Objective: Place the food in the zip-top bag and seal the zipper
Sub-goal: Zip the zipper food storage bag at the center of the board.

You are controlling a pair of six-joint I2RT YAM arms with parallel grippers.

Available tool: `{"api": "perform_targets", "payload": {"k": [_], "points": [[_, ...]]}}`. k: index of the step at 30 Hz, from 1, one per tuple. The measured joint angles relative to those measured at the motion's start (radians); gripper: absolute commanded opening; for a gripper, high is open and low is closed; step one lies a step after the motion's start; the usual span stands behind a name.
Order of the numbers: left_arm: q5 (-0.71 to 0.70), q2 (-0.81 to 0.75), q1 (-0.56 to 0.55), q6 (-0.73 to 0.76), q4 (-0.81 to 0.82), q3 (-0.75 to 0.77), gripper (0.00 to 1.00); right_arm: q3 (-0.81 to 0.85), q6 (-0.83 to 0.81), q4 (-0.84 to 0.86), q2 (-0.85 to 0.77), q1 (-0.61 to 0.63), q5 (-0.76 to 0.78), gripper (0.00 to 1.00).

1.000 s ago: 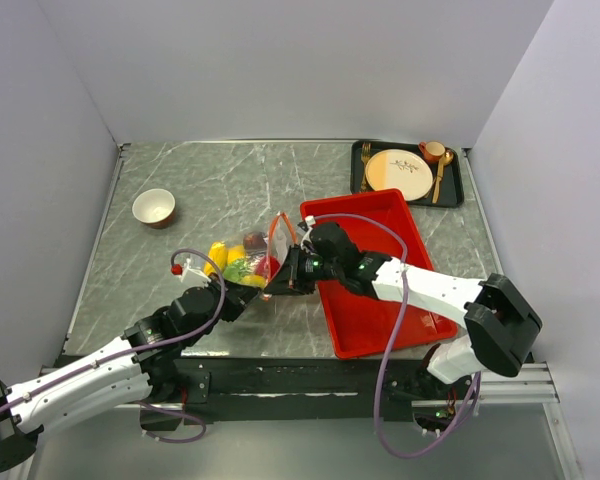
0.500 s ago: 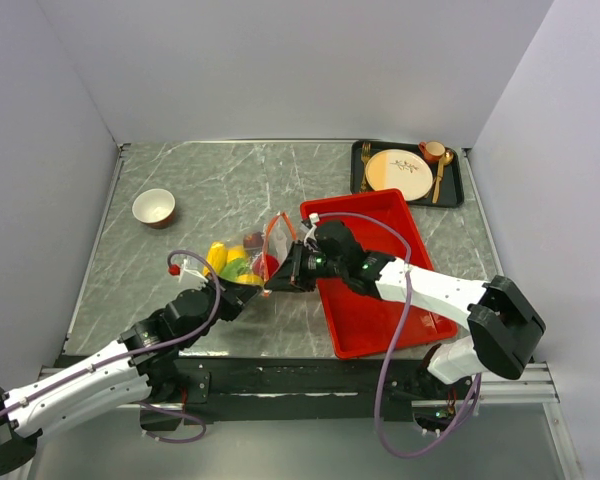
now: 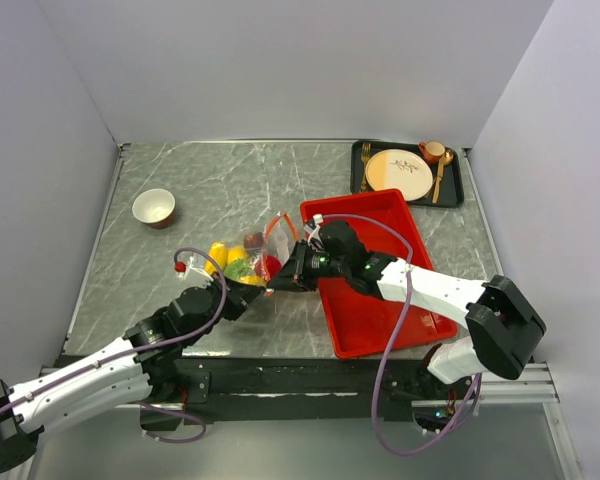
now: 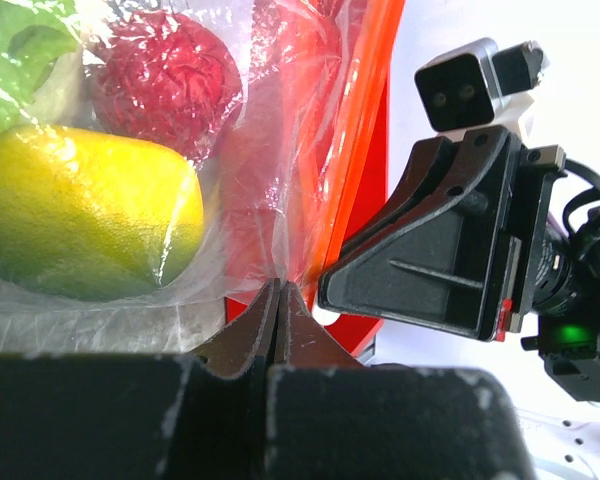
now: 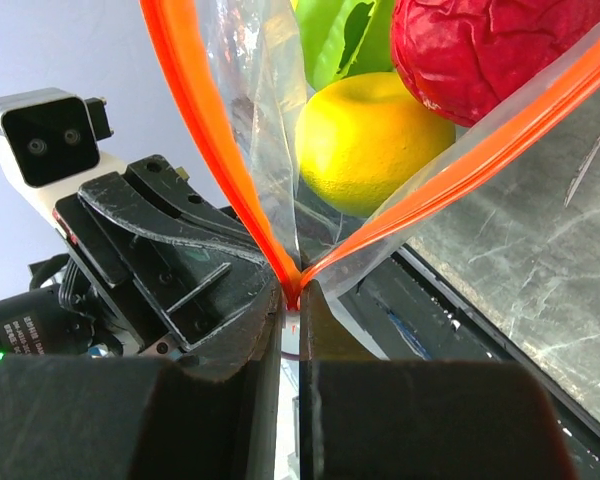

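TABLETOP: My L gripper (image 4: 278, 292) and R gripper (image 5: 291, 300) meet nose to nose at one corner of the zip-top bag (image 3: 242, 258). The bag lies on the grey marbled table (image 3: 220, 185), just L of the red tray (image 3: 365, 325).

L jaws are pressed flat together w/ a fold of the clear bag film caught btwn the tips, right beside the orange-red zipper (image 4: 365, 120). R jaws are nipped on the zipper itself, at the spot where its two strips run together. Above that pinch the strips fan apart, so the mouth gapes.

The food (image 3: 235, 265) sits inside the bag: a yellow fruit (image 5: 365, 140), a crinkly red one (image 5: 480, 45) and sth green (image 5: 330, 35), all crowding the film. The overhead view adds a dark piece (image 3: 254, 240) toward the far side, too small to name.

My R forearm crosses over the red tray. Elsewhere, a small bowl (image 3: 154, 207) stands far L. At the far R corner is a dark tray (image 3: 458, 192) w/ a cream plate (image 3: 398, 172), gold cutlery (image 3: 442, 170) and a cup (image 3: 432, 151).
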Motion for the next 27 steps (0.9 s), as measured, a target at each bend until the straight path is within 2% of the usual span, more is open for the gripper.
{"api": "perform_targets", "payload": {"k": [14, 27], "points": [[0.045, -0.068, 0.003, 0.027, 0.008, -0.04, 0.01, 0.0, 0.0, -0.01, 0.0, -0.011, -0.009, 0.09], [0.103, -0.055, 0.003, 0.051, -0.005, -0.043, 0.01, 0.0, -0.001, -0.014, 0.0, -0.027, 0.023, 0.09]]}}
